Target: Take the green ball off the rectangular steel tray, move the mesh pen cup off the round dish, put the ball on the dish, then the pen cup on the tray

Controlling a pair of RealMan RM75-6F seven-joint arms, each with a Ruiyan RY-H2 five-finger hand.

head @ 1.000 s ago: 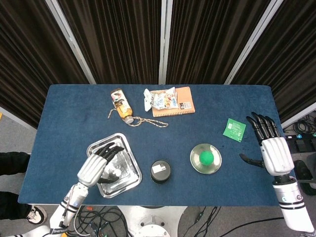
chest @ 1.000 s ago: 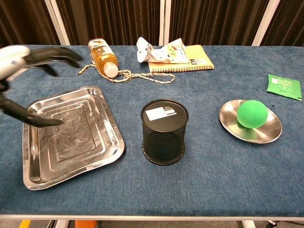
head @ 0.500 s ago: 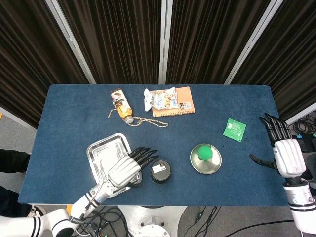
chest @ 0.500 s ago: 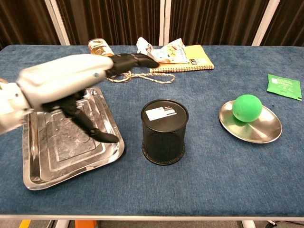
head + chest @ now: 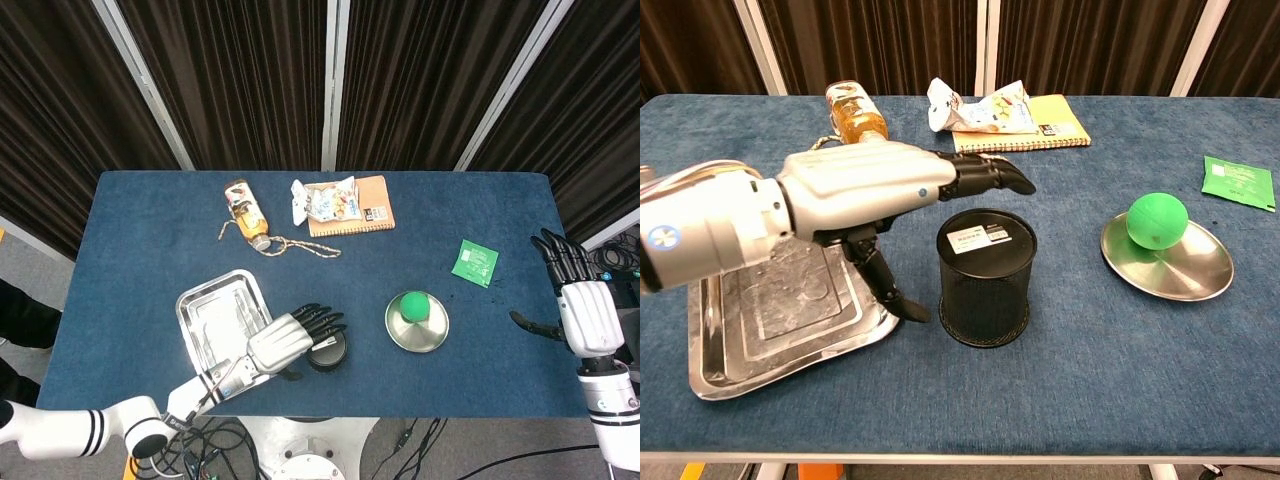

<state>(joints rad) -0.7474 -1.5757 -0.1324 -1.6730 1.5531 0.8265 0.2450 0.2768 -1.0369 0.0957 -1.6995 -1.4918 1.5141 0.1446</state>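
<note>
The green ball (image 5: 416, 306) (image 5: 1157, 220) lies on the round steel dish (image 5: 432, 335) (image 5: 1180, 272) at the right. The black mesh pen cup (image 5: 330, 350) (image 5: 986, 276) stands upright on the blue cloth between dish and tray. The rectangular steel tray (image 5: 208, 320) (image 5: 760, 320) sits at the left, with nothing on it. My left hand (image 5: 290, 338) (image 5: 870, 195) is open, fingers stretched over the cup's top, thumb down by the cup's left side. My right hand (image 5: 583, 312) hangs open past the table's right edge.
At the back lie an orange bottle (image 5: 244, 210) (image 5: 854, 112) with a cord (image 5: 295, 246), a crumpled snack bag (image 5: 323, 200) (image 5: 975, 108) and an orange notebook (image 5: 368, 218) (image 5: 1055, 128). A green packet (image 5: 474, 262) (image 5: 1237, 182) lies at the right.
My left hand has swung from over the tray rightward to the pen cup. The ball has rolled slightly toward the back of the dish. My right hand has drawn back off the table's edge.
</note>
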